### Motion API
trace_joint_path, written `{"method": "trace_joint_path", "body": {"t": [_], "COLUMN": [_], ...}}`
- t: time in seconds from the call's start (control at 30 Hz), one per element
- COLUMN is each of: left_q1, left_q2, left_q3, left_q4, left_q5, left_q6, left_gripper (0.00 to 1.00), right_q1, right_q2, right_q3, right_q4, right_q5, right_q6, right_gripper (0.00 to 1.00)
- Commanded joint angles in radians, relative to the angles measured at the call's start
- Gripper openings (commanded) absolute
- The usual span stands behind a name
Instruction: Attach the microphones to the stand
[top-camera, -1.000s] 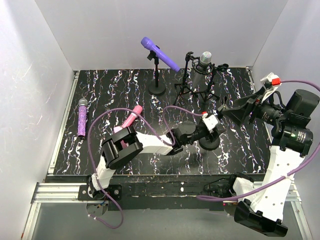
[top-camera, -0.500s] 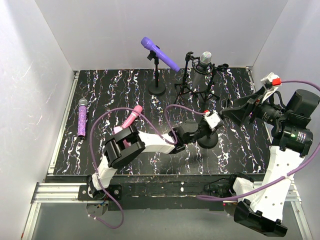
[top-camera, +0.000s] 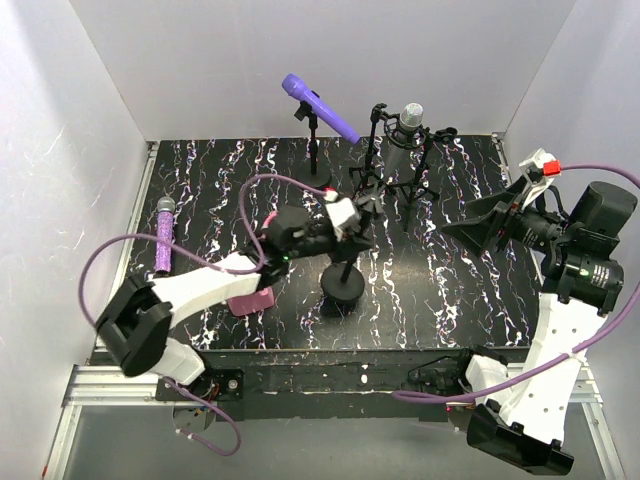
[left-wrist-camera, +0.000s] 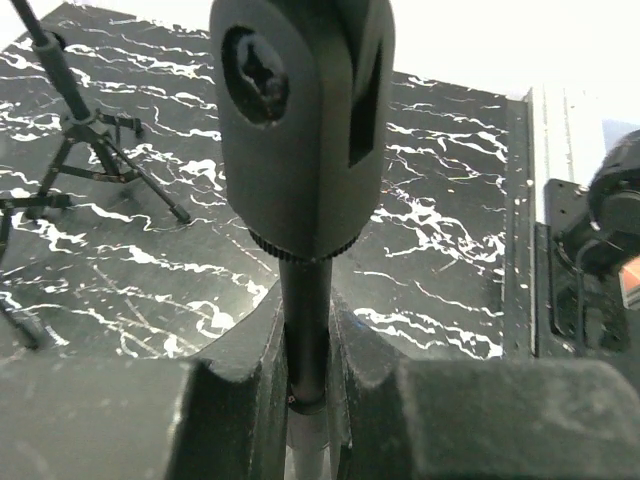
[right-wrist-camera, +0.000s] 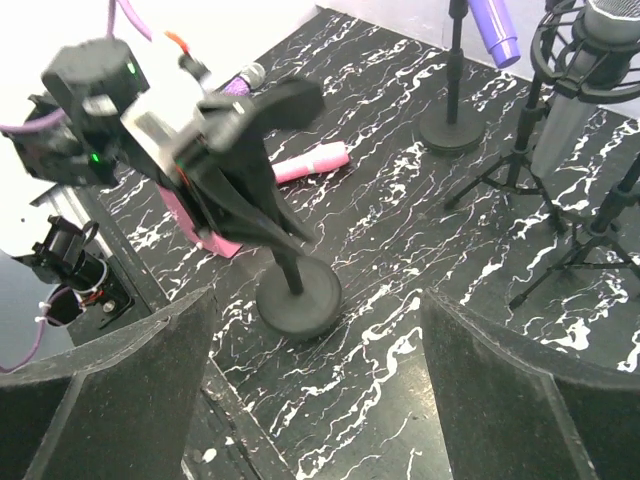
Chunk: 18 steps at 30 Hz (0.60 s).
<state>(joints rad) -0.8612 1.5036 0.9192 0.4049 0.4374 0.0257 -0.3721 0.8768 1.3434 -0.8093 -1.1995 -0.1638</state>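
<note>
Two hands: near the middle we see the left hand (left-wrist-camera: 308, 372) pinched shut on the round-based stand (top-camera: 342, 284), and the right hand (right-wrist-camera: 310, 385) wide and empty. The pink microphone (right-wrist-camera: 311, 160) lies left, the glittery purple microphone (top-camera: 163, 236) farther left. The plain purple microphone (top-camera: 321, 106) and silver-grey microphone (top-camera: 412, 117) sit mounted far back.

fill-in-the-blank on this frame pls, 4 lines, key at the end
1. The left gripper has its jaws shut on the ____ of the empty stand.
2. The right gripper has its jaws ____.
3. The plain purple microphone is mounted on the back stand, which has a ____ base.
4. The glittery purple microphone lies flat on the ____ side of the table.

Missing words: pole; open; round; left.
</note>
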Motion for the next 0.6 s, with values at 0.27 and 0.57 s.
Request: {"method": "trace_joint_path", "body": {"t": [0.27, 0.57], "left_q1": [0.178, 0.212], "left_q2": [-0.168, -0.123], "left_q3": [-0.040, -0.066], "left_q4": [-0.109, -0.026], "left_q5": [0.328, 0.376], "left_q6": [-0.072, -0.106], "left_gripper": [0.00, 0.00], "right_q1": [-0.004, -0.004], "right_q2": [-0.013, -0.019], "right_q3": [-0.107, -0.204], "right_q4": [0.055, 0.105], "right_q5": [-0.077, -0.114], "right_q6": [-0.008, -0.016], "right_gripper": [0.89, 0.89]}}
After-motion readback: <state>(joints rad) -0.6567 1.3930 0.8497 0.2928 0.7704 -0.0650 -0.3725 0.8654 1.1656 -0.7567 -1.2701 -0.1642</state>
